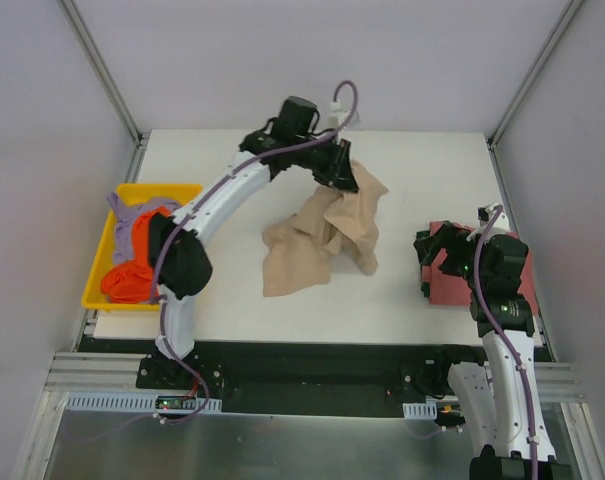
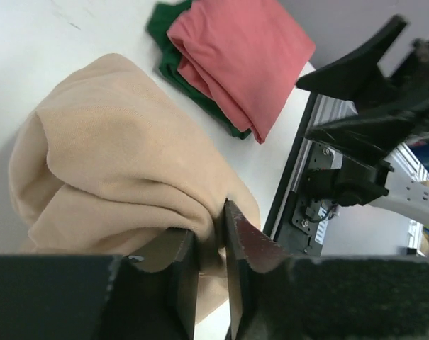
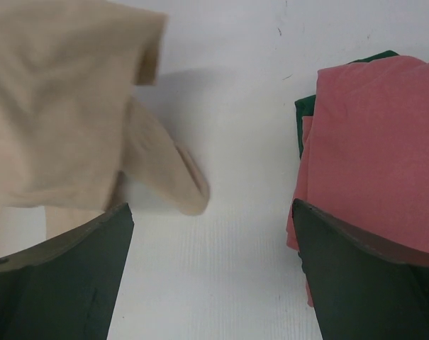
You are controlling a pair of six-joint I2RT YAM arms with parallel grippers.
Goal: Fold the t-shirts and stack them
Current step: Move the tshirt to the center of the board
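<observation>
while the left end effector (image 2: 213, 228) pinches the crumpled tan t-shirt (image 1: 327, 235), draped mid-frame, the right end effector (image 3: 208, 212) gapes beside a folded red t-shirt (image 3: 370, 134) at the frame's right edge; white tabletop (image 1: 212, 160) shows between.

The right arm (image 1: 502, 265) covers most of the folded dusty red t-shirt (image 1: 447, 290) in the top view. The green garment (image 2: 159, 32) beneath it shows only as a thin edge. The left arm (image 1: 222, 195) hides part of the lavender t-shirt (image 1: 137, 225) and the orange t-shirt (image 1: 127, 282) in the yellow bin (image 1: 162, 188). The pinched fold of the tan t-shirt (image 2: 108, 163) vanishes between the jaws of the left gripper (image 2: 210, 227). The right wrist view crops both tan and red cloth.
</observation>
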